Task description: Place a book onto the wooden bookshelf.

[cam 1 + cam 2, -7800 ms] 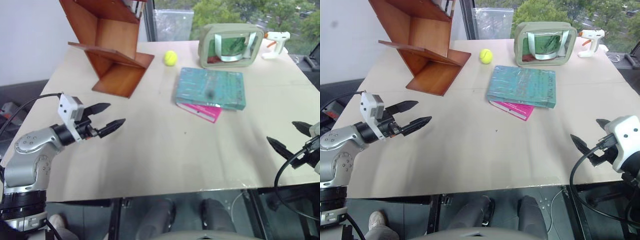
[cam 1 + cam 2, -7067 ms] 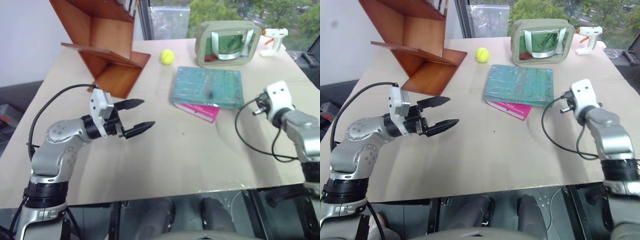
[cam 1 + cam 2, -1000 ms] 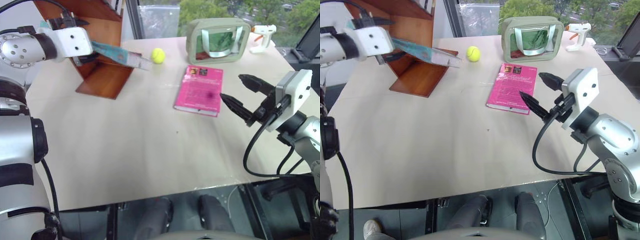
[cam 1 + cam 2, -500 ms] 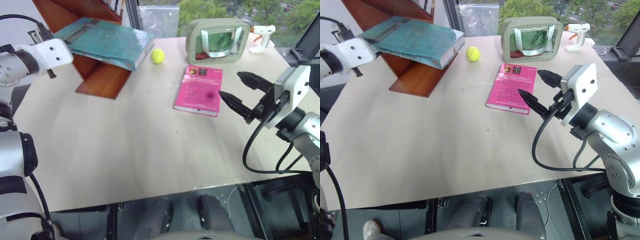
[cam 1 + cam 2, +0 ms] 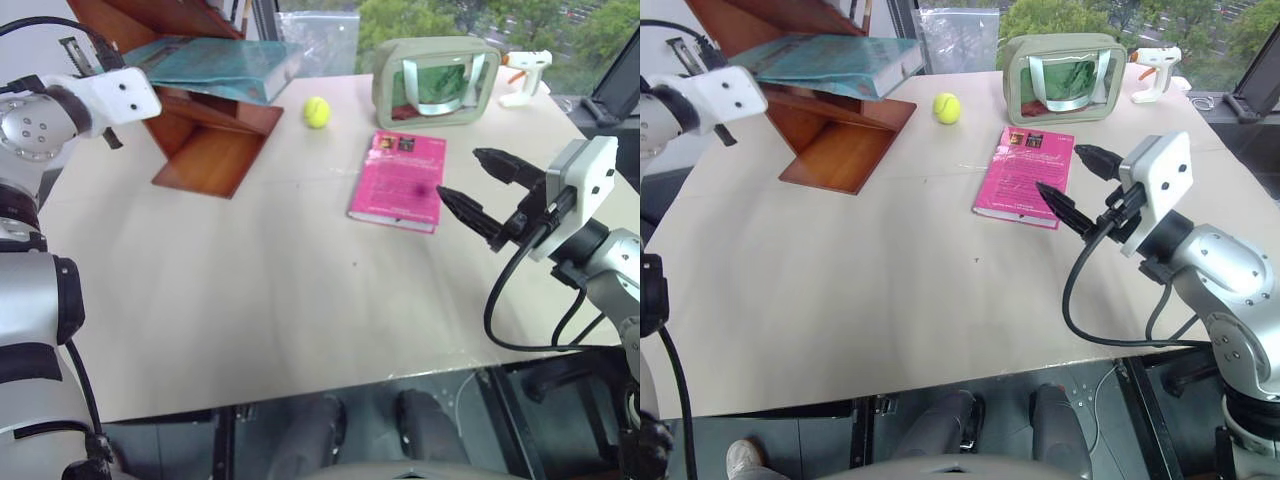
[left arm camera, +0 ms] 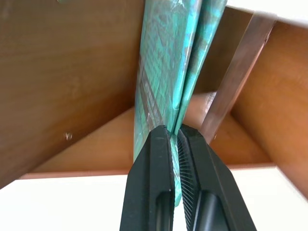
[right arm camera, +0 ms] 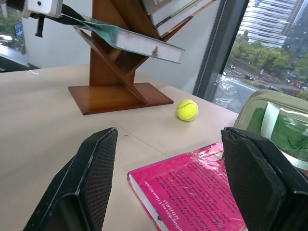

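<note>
The teal-green book [image 5: 215,62] lies almost level across the angled boards of the wooden bookshelf [image 5: 215,150] at the table's far left, its pale page edges facing the tennis ball. My left gripper [image 6: 173,134] is shut on a thin edge of the book's cover [image 6: 163,72], with the shelf's brown boards close on both sides. My right gripper [image 5: 462,175] hovers open above the table's right side, just right of a pink book [image 5: 400,180], holding nothing.
A yellow tennis ball [image 5: 316,111] sits between the shelf and a pale green bag [image 5: 435,82] at the back. A white glue gun [image 5: 527,72] lies at the far right corner. More books stand in the shelf's upper part [image 7: 168,9].
The teal book has swung from a steep tilt to nearly level on the shelf. My left gripper moved left and closed onto the cover's edge. The right arm rose and moved nearer the pink book.
</note>
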Controlling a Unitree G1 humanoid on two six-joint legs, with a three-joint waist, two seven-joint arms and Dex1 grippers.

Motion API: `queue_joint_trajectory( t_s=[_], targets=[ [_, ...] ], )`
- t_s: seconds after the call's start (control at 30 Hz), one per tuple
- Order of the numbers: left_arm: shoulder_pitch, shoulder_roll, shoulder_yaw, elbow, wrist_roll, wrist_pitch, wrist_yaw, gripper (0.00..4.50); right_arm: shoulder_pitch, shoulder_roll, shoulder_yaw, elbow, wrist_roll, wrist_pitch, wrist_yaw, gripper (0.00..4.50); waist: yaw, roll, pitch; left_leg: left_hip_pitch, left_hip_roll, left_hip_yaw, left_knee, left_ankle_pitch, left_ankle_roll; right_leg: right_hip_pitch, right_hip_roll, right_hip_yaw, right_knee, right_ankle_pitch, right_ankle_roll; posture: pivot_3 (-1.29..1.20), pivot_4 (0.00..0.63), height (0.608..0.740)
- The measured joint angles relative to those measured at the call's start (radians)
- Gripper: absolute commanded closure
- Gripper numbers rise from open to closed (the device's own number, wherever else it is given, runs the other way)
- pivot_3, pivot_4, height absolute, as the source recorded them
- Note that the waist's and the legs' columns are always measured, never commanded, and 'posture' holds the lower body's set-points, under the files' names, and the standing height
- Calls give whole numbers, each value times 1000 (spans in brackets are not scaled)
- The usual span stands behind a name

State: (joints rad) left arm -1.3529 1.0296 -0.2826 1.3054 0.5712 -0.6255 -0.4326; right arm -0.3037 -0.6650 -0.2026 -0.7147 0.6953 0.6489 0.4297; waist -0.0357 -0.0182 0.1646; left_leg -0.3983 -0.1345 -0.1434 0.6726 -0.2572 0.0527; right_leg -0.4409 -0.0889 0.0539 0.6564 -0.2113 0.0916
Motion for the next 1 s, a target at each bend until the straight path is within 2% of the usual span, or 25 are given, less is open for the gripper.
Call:
queue_joint_trajectory(
  t_s=[0.3,0.33,0.37,0.43,0.47,0.5,0.53,0.6,0.67,1.0],
  targets=[
    [-11,14,-1,8,14,31,-14,4471,-14,3,-2,-30,21,-22,12,926,-1,0,0,0,0,0,0,0,0,0,0,0,0,0,0,0,150,740],
    [-12,15,0,8,12,30,-22,3672,-33,3,-1,-32,22,-30,16,926,-1,0,0,0,0,0,0,0,0,0,0,0,0,0,0,0,150,740],
    [-12,15,0,8,12,30,-24,3408,-39,3,-1,-34,22,-32,17,926,-1,0,0,0,0,0,0,0,0,0,0,0,0,0,0,0,150,740],
    [-12,16,1,8,8,28,-38,2458,-58,6,-1,-36,27,-41,22,926,-1,0,0,0,0,0,0,0,0,0,0,0,0,0,0,0,150,740],
    [-12,17,2,8,4,27,-46,2199,-67,8,-1,-36,31,-42,22,926,-2,0,0,0,0,0,0,0,0,0,0,0,0,0,0,0,150,740],
    [-12,18,4,8,-3,25,-53,1639,-81,11,0,-36,37,-45,22,926,-2,0,0,0,0,0,0,0,0,0,0,0,0,0,0,0,150,740],
    [-12,19,7,8,-6,23,-57,1421,-87,11,0,-36,40,-46,22,926,-2,0,0,0,0,0,0,0,0,0,0,0,-1,0,0,0,150,740],
    [-12,28,7,8,-13,17,-63,602,-90,15,2,-36,42,-48,23,926,-2,0,0,0,0,0,0,0,0,0,0,0,-1,0,0,0,150,740],
    [-12,35,7,8,-16,12,-63,83,-90,16,8,-36,42,-48,23,926,-3,0,0,0,0,0,0,0,0,0,0,0,0,0,0,0,150,740],
    [14,60,26,8,-43,-12,-67,83,-128,28,40,-12,38,-49,24,926,-3,0,0,0,0,0,0,0,0,0,0,0,0,0,0,0,150,740]
  ],
)
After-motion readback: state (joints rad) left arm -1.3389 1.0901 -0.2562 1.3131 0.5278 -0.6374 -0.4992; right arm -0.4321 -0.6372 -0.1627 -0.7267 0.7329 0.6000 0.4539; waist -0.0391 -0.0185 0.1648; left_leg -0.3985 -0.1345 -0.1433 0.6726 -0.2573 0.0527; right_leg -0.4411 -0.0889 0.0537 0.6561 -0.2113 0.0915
